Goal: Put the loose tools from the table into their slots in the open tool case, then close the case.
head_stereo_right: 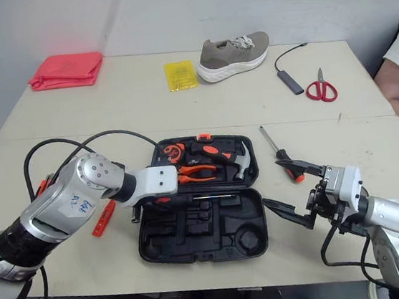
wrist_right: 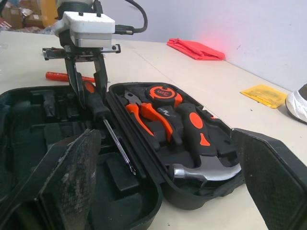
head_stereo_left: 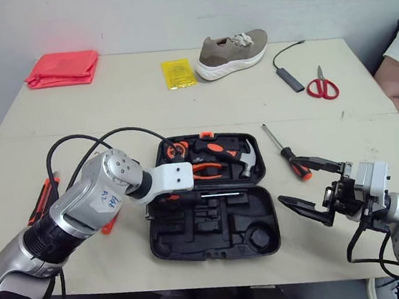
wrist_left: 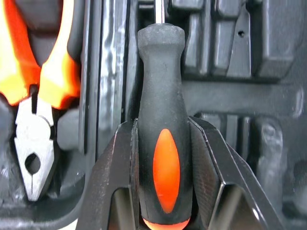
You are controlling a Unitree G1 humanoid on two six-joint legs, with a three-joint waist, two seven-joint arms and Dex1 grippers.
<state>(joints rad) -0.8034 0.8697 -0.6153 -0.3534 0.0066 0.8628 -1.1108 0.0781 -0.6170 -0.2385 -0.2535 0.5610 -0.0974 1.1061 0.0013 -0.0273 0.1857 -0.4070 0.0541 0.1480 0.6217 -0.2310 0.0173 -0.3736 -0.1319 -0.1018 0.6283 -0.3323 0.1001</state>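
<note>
While left gripper [wrist_right: 91,93] clamps screwdriver [wrist_left: 160,86], tool case [head_stereo_left: 260,207] open

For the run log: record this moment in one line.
left end effector: shut on screwdriver over tool case | right end effector: open

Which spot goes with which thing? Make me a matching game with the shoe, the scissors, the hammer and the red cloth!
Things:
1. shoe
2. scissors
3. hammer
4. red cloth

Places:
A. inside the tool case
B. far left end of the table
C. next to the yellow packet
D. beside the black cable

Pairs: 1-C, 2-D, 3-A, 4-B
</note>
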